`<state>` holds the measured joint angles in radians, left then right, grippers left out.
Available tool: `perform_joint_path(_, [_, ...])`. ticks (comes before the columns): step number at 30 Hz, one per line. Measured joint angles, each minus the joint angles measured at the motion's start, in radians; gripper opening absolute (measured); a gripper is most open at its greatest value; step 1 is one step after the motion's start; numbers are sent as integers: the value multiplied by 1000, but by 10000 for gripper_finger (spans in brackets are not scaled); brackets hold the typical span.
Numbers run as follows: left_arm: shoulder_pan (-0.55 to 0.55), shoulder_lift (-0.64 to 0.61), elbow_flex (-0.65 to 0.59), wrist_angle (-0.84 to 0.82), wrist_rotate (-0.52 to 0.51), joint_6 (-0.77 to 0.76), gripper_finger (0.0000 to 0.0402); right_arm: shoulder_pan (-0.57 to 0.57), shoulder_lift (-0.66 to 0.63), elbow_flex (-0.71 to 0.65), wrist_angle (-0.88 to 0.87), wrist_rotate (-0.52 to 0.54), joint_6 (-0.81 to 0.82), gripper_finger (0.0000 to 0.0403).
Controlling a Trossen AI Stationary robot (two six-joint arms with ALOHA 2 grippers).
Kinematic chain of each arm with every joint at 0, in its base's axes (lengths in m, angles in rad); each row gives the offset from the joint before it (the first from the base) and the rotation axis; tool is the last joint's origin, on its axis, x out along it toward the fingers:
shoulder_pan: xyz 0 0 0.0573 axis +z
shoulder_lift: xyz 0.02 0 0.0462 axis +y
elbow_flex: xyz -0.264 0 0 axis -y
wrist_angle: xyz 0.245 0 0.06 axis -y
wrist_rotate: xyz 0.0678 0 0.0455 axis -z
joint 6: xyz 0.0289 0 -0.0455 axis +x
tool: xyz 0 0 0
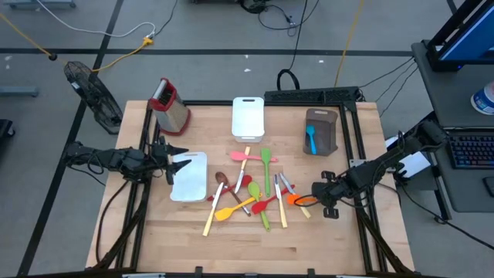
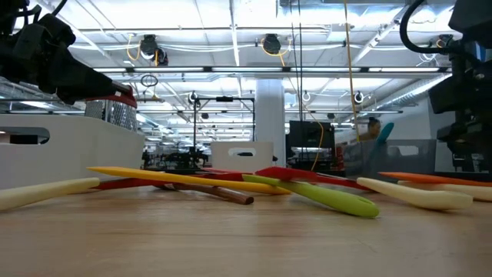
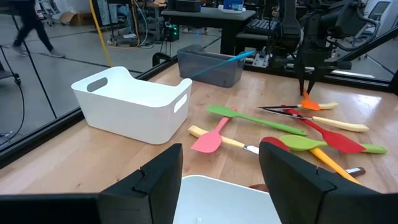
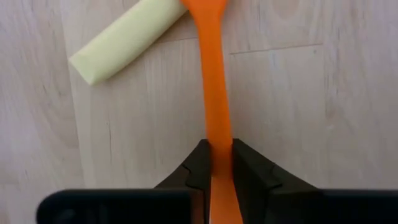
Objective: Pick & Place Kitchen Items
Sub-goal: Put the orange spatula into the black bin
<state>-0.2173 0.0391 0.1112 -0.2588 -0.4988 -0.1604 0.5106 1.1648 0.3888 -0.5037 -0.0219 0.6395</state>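
Note:
Several small spoons and spatulas (image 1: 255, 193) in red, green, yellow, pink and orange lie in a loose pile on the wooden table's middle. My right gripper (image 1: 327, 198) stands at the pile's right edge, shut on an orange utensil (image 4: 214, 93), seen also in the left wrist view as my right gripper (image 3: 306, 87) over the orange utensil (image 3: 309, 104). My left gripper (image 3: 221, 165) is open at the table's left, hovering over a white tray (image 1: 189, 177) with nothing between its fingers. My right gripper pinches the orange utensil's thin handle (image 4: 216, 140) between its two fingers, one on each long side. The fingers come from above, pointing steeply down. The utensil lies flat on the table, its far part running out beside a pale handle (image 4: 124, 40).
A second white tray (image 1: 248, 117) stands at the far middle, and a brown tray (image 1: 321, 131) holding a blue utensil (image 1: 311, 139) at the far right. A steel grater with a red top (image 1: 170, 104) stands at the far left.

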Motion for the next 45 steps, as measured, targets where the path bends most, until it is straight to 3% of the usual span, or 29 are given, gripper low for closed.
perform_joint_path(26, [0, 0, 0, 1, 0, 0, 218, 1, 4, 195, -21, -17, -55, 31])
perform_joint_path(38, [0, 0, 0, 1, 0, 0, 218, 1, -29, 425, -107, -4, -61, 6])
perform_joint_path(45, [0, 0, 0, 1, 0, 0, 218, -29, -89, 466, -89, 33, 11, 3])
